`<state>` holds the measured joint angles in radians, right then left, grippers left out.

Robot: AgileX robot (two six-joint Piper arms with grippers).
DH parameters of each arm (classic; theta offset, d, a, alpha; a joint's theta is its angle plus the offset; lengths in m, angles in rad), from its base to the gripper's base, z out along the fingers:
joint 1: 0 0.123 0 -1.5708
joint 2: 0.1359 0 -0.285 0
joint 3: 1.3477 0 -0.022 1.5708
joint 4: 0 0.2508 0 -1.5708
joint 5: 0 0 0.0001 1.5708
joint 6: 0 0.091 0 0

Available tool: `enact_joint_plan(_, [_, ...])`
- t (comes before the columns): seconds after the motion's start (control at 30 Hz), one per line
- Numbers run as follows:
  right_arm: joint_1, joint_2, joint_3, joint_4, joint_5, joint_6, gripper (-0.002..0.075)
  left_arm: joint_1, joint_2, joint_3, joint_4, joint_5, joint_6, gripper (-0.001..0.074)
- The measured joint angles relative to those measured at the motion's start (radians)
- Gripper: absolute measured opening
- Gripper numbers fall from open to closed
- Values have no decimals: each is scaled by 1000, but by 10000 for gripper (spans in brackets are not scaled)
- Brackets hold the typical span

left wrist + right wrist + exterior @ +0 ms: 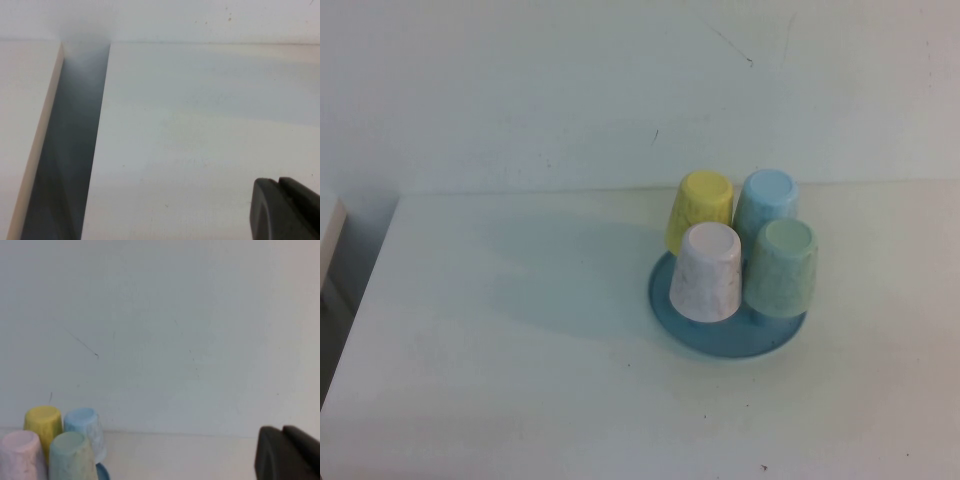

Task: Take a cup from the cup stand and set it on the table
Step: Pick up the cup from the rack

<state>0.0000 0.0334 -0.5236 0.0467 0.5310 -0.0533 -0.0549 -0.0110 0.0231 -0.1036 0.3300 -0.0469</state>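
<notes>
The mint-green cup (782, 268) stands upside down on the blue cup stand (720, 338), at its front right, right of the table's (520, 350) middle. It also shows in the right wrist view (70, 455). Neither gripper shows in the high view. My left gripper (280, 184) hangs over bare table (200, 125) near the table's left edge, its dark fingers together and empty. My right gripper (281, 430) is off to the side of the stand and apart from it, fingers together and empty. The stand's pegs are hidden under the cups.
A pinkish-white cup (707, 272), a yellow cup (701, 208) and a light blue cup (765, 203) also sit upside down on the stand. A white wall rises behind the table. A gap (70, 150) separates the table's left edge from a second pale surface.
</notes>
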Motion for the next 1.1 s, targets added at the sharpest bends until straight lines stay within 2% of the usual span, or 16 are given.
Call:
enact_joint_plan(0.2, [0, 22, 58, 36, 2, -17, -3, 0, 0, 0, 0, 0, 0, -4])
enact_joint_plan(0.33, [0, 141, 50, 94, 77, -114, -3, 0, 0, 0, 0, 0, 0, -4])
enact_joint_plan(0.5, [2, 463, -100, 162, 224, -249, 0, 0, 0, 0, 0, 0, 0, -4])
enact_joint_plan(0.6, [2, 678, -238, 234, 360, -351, 29, 0, 0, 0, 0, 0, 0, -4])
enact_joint_plan(0.7, [7, 893, -386, 277, 530, -425, 113, 0, 0, 0, 0, 0, 0, -4])
enact_joint_plan(0.8, [64, 1103, -544, 221, 662, -434, 250, 0, 0, 0, 0, 0, 0, -4])
enact_joint_plan(0.93, [168, 1299, -726, 116, 693, -414, 419, 0, 0, 0, 0, 0, 0, -3])
enact_joint_plan(1.03, [221, 1422, -839, 100, 693, -412, 502, 0, 0, 0, 0, 0, 0, -4])
enact_joint_plan(1.1, [245, 1492, -894, 96, 695, -422, 531, 0, 0, 0, 0, 0, 0, -4])
